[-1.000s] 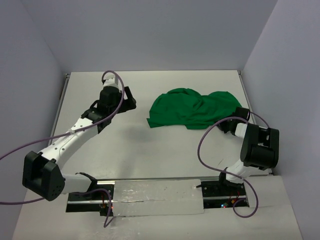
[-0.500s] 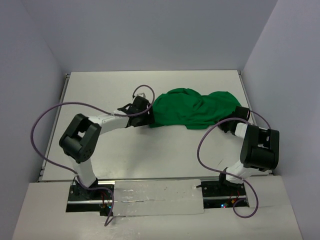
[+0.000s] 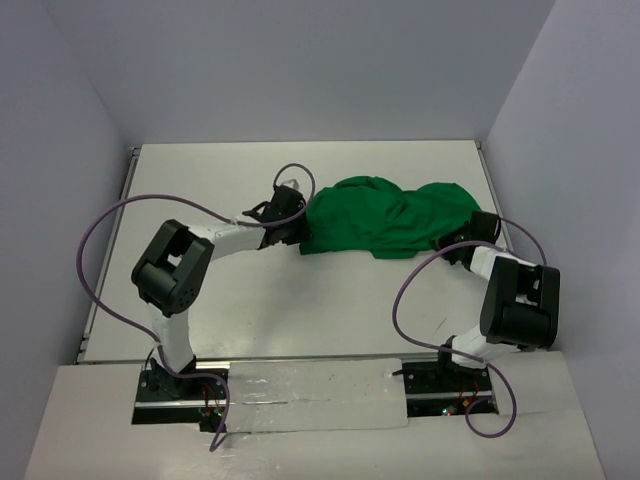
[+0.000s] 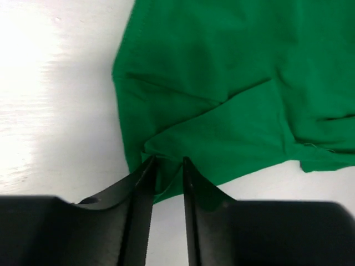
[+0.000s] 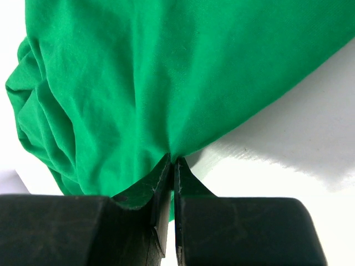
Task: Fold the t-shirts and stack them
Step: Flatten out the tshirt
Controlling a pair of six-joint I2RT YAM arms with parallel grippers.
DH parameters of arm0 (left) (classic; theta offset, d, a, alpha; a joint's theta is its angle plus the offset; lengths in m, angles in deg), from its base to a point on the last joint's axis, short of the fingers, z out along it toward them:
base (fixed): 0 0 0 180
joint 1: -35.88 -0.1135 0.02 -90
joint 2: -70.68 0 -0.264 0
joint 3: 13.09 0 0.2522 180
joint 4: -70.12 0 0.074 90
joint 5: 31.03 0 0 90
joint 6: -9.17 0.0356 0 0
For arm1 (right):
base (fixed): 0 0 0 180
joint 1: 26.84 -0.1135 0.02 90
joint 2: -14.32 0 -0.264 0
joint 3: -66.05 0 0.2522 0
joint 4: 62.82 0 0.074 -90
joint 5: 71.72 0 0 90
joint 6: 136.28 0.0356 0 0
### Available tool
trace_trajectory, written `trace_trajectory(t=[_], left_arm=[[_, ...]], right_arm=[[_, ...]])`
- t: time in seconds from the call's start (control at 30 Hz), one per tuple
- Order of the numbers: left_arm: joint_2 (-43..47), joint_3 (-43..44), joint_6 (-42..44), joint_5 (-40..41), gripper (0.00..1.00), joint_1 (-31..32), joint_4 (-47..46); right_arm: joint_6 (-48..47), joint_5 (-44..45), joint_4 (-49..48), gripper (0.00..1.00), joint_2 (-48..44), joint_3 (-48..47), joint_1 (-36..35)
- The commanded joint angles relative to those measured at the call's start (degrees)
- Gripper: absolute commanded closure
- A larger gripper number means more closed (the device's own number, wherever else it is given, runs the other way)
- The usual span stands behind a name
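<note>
Overhead view: the green t-shirt (image 3: 390, 212) lies crumpled in a low, wide heap on the white surface (image 3: 300, 300), toward the far right part of it. You have one arm at each end of the heap. The left fingers (image 3: 293, 222) meet the shirt's near left corner, and the right fingers (image 3: 455, 240) meet its near right edge. A purple cable (image 3: 110, 230) loops out from the left arm.

Left wrist view: the left fingers (image 4: 141, 188) stand a narrow gap apart. The corner of the t-shirt (image 4: 222, 83) reaches into that gap, with the surface (image 4: 55, 111) showing below it. Creases in the cloth run toward the fingertips. You cannot tell from this view whether the fingers press on the cloth or only straddle it.

Right wrist view: the right fingers (image 5: 166, 177) are clenched together on a small pinch of the t-shirt (image 5: 138, 72). The cloth fans out from the pinch in taut folds, and to the left it bunches into soft rolls. The surface (image 5: 288, 127) shows to the right.
</note>
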Motion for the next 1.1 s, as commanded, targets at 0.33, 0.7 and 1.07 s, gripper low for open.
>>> trace_trajectory(t=[0.33,0.7,1.07], left_arm=[[6.45,9.2,1.19,-10.37,0.9,-8.12,2.84],[9.46,48.79,8.7,-8.9,0.9,-18.03,16.16],[-1.87,65.77,4.0,-19.36,0.9,-7.67,8.76]], right_arm=[[-2.14,3.32,6.58,0.9,-5.57,-7.85,-7.91],[-6.48,2.67,17.93,0.88,-11.66,-23.4,-28.8],[-10.25,12.29,25.02,0.09,-24.27,-12.35,-51.68]])
